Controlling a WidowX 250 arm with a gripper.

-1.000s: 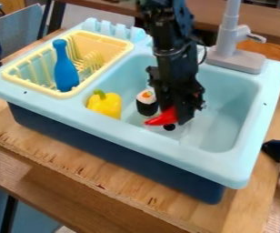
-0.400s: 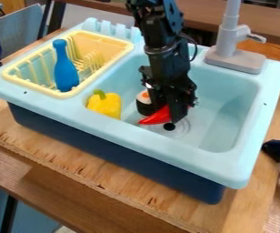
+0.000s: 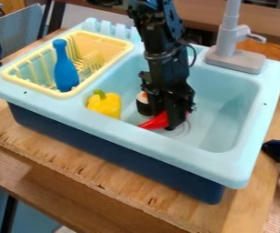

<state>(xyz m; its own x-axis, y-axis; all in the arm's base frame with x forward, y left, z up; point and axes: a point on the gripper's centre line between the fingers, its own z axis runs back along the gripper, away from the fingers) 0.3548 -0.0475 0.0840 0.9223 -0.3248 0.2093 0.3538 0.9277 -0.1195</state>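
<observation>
The black claw (image 3: 172,126) is held low inside the basin of the light blue toy sink (image 3: 227,102), with the arm (image 3: 161,50) brought in from the top edge of the view. A red pepper (image 3: 154,122) is seen at the claw's lower end, on the basin floor near the front wall; its tip is pointed toward the left of the view, and its other end is hidden by the claw. Whether the claw is spread, pressed together or pinching the pepper cannot be told. Just behind the pepper, a sushi roll (image 3: 143,105) with a dark band and a pale top is partly covered by the claw. A yellow bell pepper (image 3: 106,105) with a green stem is set farther left, in the basin's front left corner. Beside the basin, a blue bottle (image 3: 65,70) is stood upright, slightly tilted, in a pale yellow dish rack (image 3: 63,94). A grey faucet (image 3: 235,58) is mounted on the back rim, to the right of the arm. The sink is supported on a wooden board (image 3: 82,175), its lower body coloured dark blue.
</observation>
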